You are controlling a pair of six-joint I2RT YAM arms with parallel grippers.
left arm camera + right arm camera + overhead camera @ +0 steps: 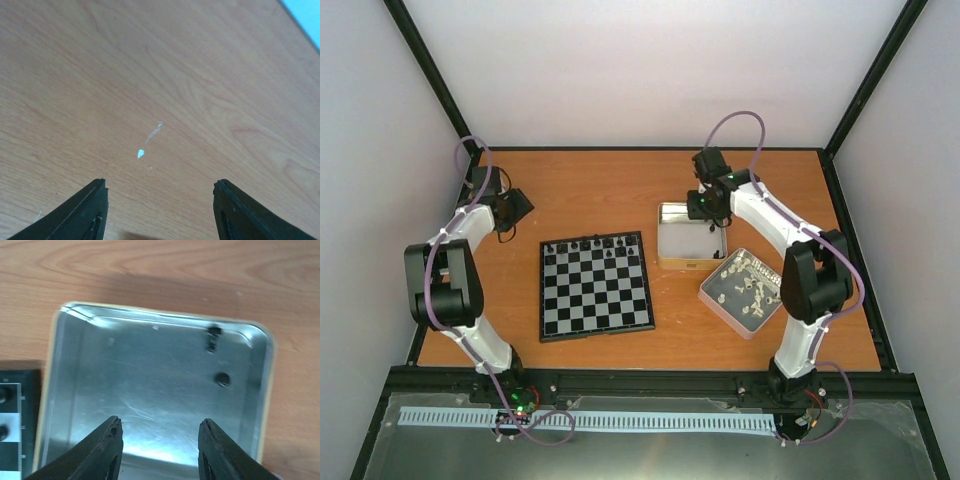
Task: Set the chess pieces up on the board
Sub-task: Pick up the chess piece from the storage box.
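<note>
Chessboard of black and silvery-white squares (596, 285), flat and square, is the biggest thing on the orange-brown wooden desk (600, 185), lying left of centre where either arm can reach it. Just beside its far right corner sits a shallow rectangular silver tin (678, 245), and near that, closer to the arms, a second silver tin (713, 298) holds the cream-white chessmen (748, 282), kept apart from the dark set.

The left gripper (160, 187) hangs over bare desk at the far left, jaws apart and empty; I judge it is parked clear of the work. The right gripper (160, 426) hovers above the first tin, jaws spread and holding nothing, probably lining up a pick.

Tiny black plastic chessmen (592, 243) stand mostly along the chessboard's far row, so the dark side looks partly set. Two more black pieces (214, 337) lie inside the first tin near one corner, ahead and to the right of the jaws, not yet gripped.
</note>
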